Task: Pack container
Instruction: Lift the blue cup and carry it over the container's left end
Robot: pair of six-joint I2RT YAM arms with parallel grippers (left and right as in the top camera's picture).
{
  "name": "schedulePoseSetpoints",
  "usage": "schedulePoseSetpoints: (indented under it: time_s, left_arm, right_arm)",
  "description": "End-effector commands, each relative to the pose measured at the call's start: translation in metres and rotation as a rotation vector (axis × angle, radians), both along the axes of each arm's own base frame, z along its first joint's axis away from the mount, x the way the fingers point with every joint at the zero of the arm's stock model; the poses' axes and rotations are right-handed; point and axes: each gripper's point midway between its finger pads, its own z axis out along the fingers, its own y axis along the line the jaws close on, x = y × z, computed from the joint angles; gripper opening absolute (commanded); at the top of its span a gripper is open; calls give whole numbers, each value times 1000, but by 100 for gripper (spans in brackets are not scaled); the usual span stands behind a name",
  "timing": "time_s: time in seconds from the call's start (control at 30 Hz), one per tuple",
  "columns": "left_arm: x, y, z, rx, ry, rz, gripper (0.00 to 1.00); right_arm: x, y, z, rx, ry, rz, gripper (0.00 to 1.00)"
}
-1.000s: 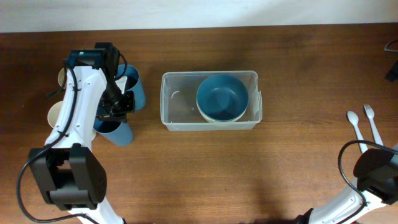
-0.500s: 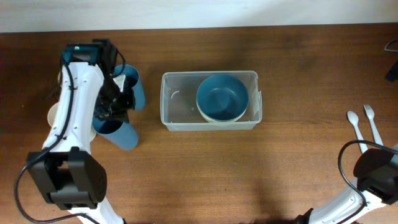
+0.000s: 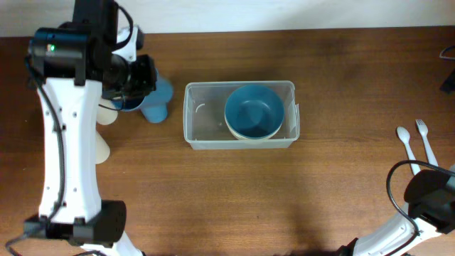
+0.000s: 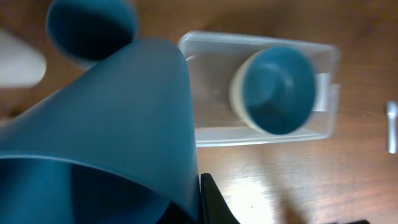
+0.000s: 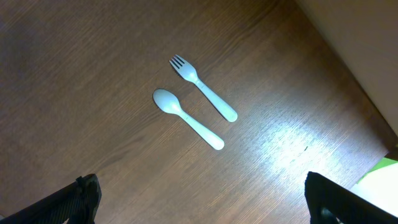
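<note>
The container (image 3: 202,117) is a clear bin at the table's middle, also seen in the left wrist view as the container (image 4: 211,93). Inside its right half a blue bowl (image 3: 254,110) sits nested in a cream bowl. My left gripper (image 3: 141,75) is raised left of the container and is shut on the rim of a blue cup (image 4: 124,118); one dark finger (image 4: 211,200) presses against the cup wall. In the overhead view the held cup (image 3: 158,98) hangs beside the bin's left end. My right gripper (image 5: 202,199) stands open above bare wood.
A second blue cup (image 4: 90,25) stands on the table left of the bin, and cream cups (image 3: 104,114) lie under the left arm. A white spoon (image 5: 186,117) and fork (image 5: 204,88) lie at the far right, near the table's edge.
The left arm has risen and swung toward the back of the table, lifting the blue cup off the wood. The right arm has not moved.
</note>
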Motion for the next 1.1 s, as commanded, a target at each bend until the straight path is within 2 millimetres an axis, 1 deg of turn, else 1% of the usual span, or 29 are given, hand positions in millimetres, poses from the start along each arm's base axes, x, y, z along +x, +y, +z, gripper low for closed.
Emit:
schedulePoseSetpoints:
  time_s: [0.0, 0.07, 0.17, 0.33, 0.53, 0.67, 0.77, 0.93, 1.07]
  left_arm:
    - [-10, -18, 34, -42, -103, -42, 2]
    - [-11, -24, 39, -48, -118, -56, 2]
    - [-13, -29, 39, -50, -118, -68, 1]
    - [-11, -32, 41, -52, -131, -74, 2]
    - [14, -31, 55, -36, -251, -73, 2]
    - [32, -39, 61, -46, -314, -91, 2]
    - [39, -49, 50, -22, -303, -132, 2]
    - [51, -66, 14, 2, -212, -177, 2]
    - [58, -74, -14, 12, -134, -193, 2]
  right_arm:
    - [-1, -2, -2, -8, 14, -5, 99]
    - [-1, -2, -2, -8, 14, -5, 99]
    - [-1, -2, -2, -8, 14, -5, 99]
    - [-1, -2, -2, -8, 14, -5, 99]
    - [-1, -2, -2, -8, 14, -5, 99]
    - [-1, -2, -2, -8, 14, -5, 99]
    - [-1, -2, -2, -8, 14, -5, 99]
    - [-1, -2, -2, -8, 14, -5, 99]
    - [-1, -2, -2, -8, 14, -5, 99]
